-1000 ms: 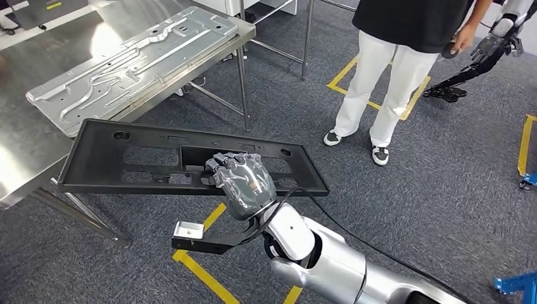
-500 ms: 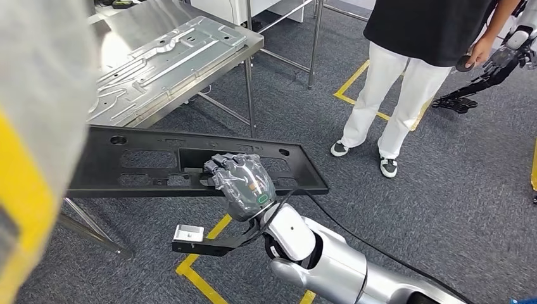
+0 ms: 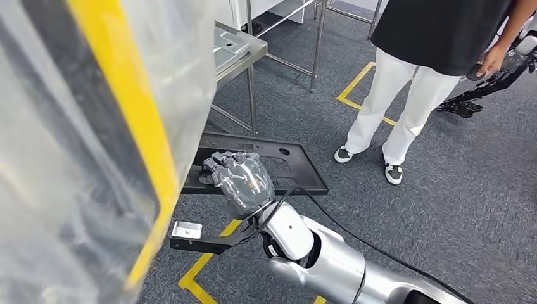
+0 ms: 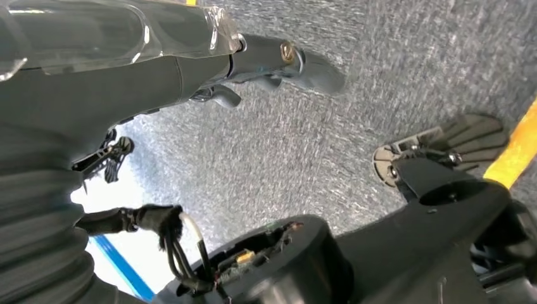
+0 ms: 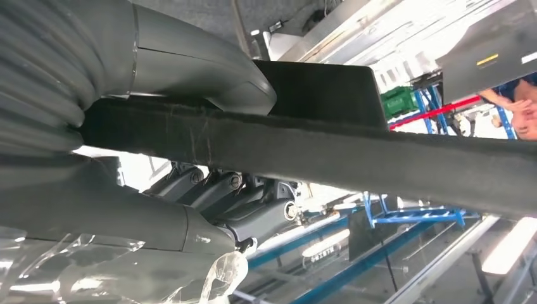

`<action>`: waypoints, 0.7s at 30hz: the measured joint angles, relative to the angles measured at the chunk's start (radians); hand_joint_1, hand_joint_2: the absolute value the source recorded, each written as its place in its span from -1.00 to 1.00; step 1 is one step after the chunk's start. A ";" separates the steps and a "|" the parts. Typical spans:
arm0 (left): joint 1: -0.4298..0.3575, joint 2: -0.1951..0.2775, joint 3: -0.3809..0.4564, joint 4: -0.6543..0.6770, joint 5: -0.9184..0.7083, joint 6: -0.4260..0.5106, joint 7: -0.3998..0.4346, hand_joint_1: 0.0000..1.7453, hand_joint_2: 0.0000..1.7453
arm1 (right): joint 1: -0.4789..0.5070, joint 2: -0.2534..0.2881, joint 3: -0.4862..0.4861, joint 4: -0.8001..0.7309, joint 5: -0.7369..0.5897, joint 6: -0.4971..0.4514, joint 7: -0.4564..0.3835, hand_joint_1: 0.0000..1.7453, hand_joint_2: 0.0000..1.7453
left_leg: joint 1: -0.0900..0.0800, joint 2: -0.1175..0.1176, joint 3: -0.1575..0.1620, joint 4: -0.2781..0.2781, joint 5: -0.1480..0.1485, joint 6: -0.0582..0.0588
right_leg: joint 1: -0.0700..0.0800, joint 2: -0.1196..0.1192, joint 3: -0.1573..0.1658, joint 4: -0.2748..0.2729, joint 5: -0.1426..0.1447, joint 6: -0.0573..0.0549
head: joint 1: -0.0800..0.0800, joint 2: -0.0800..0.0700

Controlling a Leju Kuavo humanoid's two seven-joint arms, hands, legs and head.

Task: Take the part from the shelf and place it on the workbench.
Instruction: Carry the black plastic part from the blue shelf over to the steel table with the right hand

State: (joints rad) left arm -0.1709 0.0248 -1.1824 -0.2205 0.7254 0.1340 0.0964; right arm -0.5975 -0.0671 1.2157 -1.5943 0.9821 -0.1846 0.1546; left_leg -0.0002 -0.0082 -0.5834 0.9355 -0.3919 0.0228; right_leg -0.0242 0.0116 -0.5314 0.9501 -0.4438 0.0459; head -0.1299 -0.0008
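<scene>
The right hand (image 3: 244, 180) is clamped on the near edge of the flat black plastic panel with cut-out openings (image 3: 278, 159), thumb on one face and fingers on the other, as the right wrist view shows edge-on (image 5: 329, 155). The panel hangs in the air over the grey carpet, just short of the stainless steel bench (image 3: 237, 47), not yet on it.

The panel lies roughly level, its long axis running across the head view, one end pointing toward the person in white trousers (image 3: 405, 95), the other hidden behind a loose clear plastic sheet with a yellow stripe (image 3: 126, 126) close to the camera.

The risks, as I judge them: the hidden end could catch that sheet or a bench leg (image 3: 252, 101), since the grip sits on a single edge of a long part (leverage works against it) and a knock could twist it loose. The person stands near the free end.

The left hand (image 4: 278, 60) hangs over the floor; whether its fingers are spread or curled I cannot tell.
</scene>
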 joint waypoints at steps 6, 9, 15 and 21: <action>0.002 0.002 0.000 0.000 -0.002 0.002 0.000 -1.00 1.00 | -0.001 0.000 0.002 0.000 0.000 -0.001 -0.001 1.00 1.00 | -0.006 -0.005 0.062 -0.009 -0.031 0.043 | 0.002 -0.005 -0.156 0.274 -0.097 0.006 | 0.007 0.000; 0.007 0.002 0.000 0.000 -0.003 0.002 -0.002 -1.00 1.00 | 0.002 -0.001 0.002 0.000 0.000 -0.001 0.001 1.00 1.00 | -0.015 -0.008 0.095 -0.009 -0.058 0.046 | 0.011 -0.005 -0.197 0.260 -0.057 -0.004 | 0.008 0.000; 0.009 -0.001 0.000 0.000 -0.003 0.003 -0.004 -1.00 1.00 | 0.002 -0.001 0.003 0.000 0.002 -0.004 0.000 1.00 1.00 | -0.022 -0.010 0.134 -0.010 -0.100 0.026 | 0.035 -0.003 -0.113 0.004 0.093 -0.047 | 0.011 -0.001; 0.000 -0.001 0.001 0.000 0.001 0.002 -0.006 -1.00 1.00 | 0.002 0.000 0.002 0.001 0.002 -0.005 0.000 1.00 1.00 | -0.013 -0.005 -0.046 0.274 -0.154 0.005 | 0.018 -0.006 -0.072 -0.016 0.070 -0.056 | 0.011 -0.001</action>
State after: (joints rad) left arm -0.1706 0.0235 -1.1811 -0.2205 0.7265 0.1363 0.0904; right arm -0.5954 -0.0667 1.2179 -1.5936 0.9846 -0.1892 0.1548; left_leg -0.0134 -0.0135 -0.6299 1.2098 -0.5458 0.0274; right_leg -0.0060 0.0060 -0.6037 0.9337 -0.3738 -0.0098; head -0.1184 -0.0014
